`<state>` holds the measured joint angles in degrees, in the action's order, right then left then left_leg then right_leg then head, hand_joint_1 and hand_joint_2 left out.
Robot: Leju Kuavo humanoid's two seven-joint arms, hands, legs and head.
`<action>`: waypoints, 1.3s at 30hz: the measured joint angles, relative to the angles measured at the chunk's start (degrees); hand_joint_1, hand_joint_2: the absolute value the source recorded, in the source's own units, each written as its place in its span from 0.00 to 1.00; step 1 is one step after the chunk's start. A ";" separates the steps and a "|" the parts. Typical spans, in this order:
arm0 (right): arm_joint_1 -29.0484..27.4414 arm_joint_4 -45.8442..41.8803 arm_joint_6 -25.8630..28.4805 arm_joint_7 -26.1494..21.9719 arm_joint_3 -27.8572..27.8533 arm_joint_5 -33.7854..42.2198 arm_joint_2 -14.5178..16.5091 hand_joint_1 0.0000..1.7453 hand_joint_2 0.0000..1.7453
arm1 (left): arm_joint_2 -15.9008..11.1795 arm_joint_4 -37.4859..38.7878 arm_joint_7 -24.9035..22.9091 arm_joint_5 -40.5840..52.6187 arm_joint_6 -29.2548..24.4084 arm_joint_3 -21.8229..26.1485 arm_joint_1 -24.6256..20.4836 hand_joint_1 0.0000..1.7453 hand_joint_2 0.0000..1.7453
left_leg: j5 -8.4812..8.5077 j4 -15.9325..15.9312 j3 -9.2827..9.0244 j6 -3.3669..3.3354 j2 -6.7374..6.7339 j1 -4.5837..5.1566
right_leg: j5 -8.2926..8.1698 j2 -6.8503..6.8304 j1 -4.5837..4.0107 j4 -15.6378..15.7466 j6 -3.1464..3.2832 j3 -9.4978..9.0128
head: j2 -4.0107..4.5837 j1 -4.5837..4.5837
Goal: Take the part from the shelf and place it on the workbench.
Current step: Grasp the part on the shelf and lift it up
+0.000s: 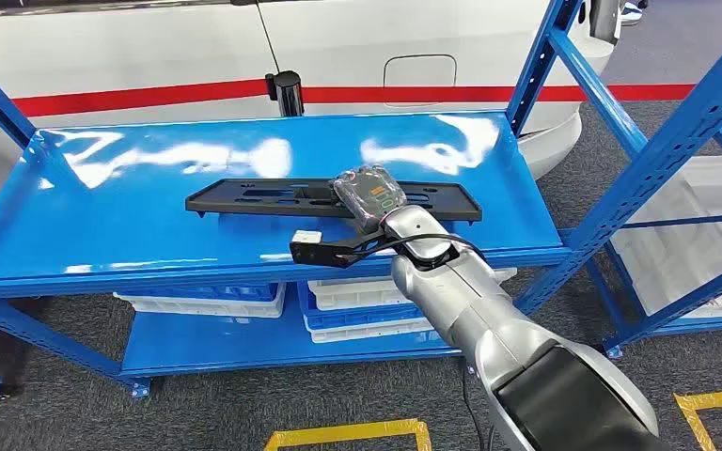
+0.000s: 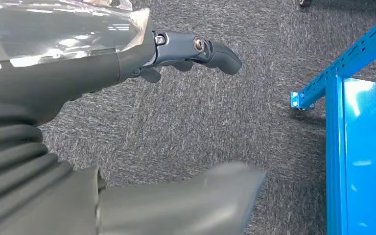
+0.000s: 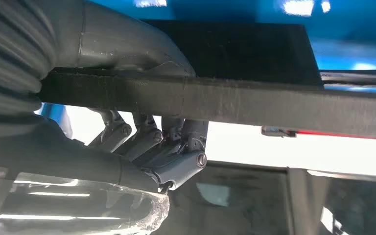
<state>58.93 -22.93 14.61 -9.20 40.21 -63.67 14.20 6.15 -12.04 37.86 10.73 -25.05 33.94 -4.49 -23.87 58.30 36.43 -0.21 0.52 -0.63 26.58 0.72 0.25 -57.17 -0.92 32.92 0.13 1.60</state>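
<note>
A long black plastic part (image 1: 273, 199) with slots hangs lengthwise over the middle of the blue shelf's top board (image 1: 132, 225). My right hand (image 1: 368, 195), wrapped in clear film, sits over the part's right half. In the right wrist view the part's dark edge (image 3: 254, 100) runs between the thumb and the curled fingers (image 3: 176, 147), so the hand grips it. The part is off the board. My left hand (image 2: 78, 78) hangs over grey carpet, its fingers (image 2: 210, 51) and thumb apart and holding nothing.
Behind the shelf stands a white vehicle (image 1: 150, 47), and a black post (image 1: 287, 92) with a red barrier belt. White bins (image 1: 197, 303) fill the lower level. A second blue rack (image 1: 677, 141) stands to the right. Yellow tape (image 1: 348, 434) marks the carpet.
</note>
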 joint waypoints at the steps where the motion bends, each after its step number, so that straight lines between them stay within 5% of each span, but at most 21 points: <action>1: 0.12 -0.33 0.05 -0.25 -0.11 0.17 -0.13 0.95 1.00 | 0.01 -0.02 0.00 0.02 -0.07 0.07 0.00 0.00 1.00 | 0.01 0.00 0.00 -0.01 0.00 -0.02 | -0.01 0.00 0.00 0.00 0.01 0.01 | 0.00 -0.01; 17: 5.16 -21.49 -4.36 -3.20 -2.95 5.46 -8.91 0.92 1.00 | 0.19 -1.90 0.01 0.15 -1.53 0.44 0.77 0.00 1.00 | 0.04 -0.01 0.00 -0.03 0.01 -0.26 | -0.02 0.00 -0.08 -0.03 0.03 0.03 | 0.00 0.00; 39: 3.22 -29.43 -4.74 -3.34 -3.98 15.54 -15.05 0.91 1.00 | -0.56 -1.02 -5.78 0.52 1.50 1.27 0.48 0.00 1.00 | 0.04 -0.01 0.00 -0.03 0.00 -0.26 | -0.02 -0.03 -0.08 -0.02 0.02 0.03 | 0.00 0.00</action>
<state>62.15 -52.35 9.87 -12.54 36.23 -48.13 -0.86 5.60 -13.06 32.08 11.25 -23.55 35.22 -4.01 -23.83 58.29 36.43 -0.24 0.52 -0.89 26.56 0.69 0.17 -57.20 -0.90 32.95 0.13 1.60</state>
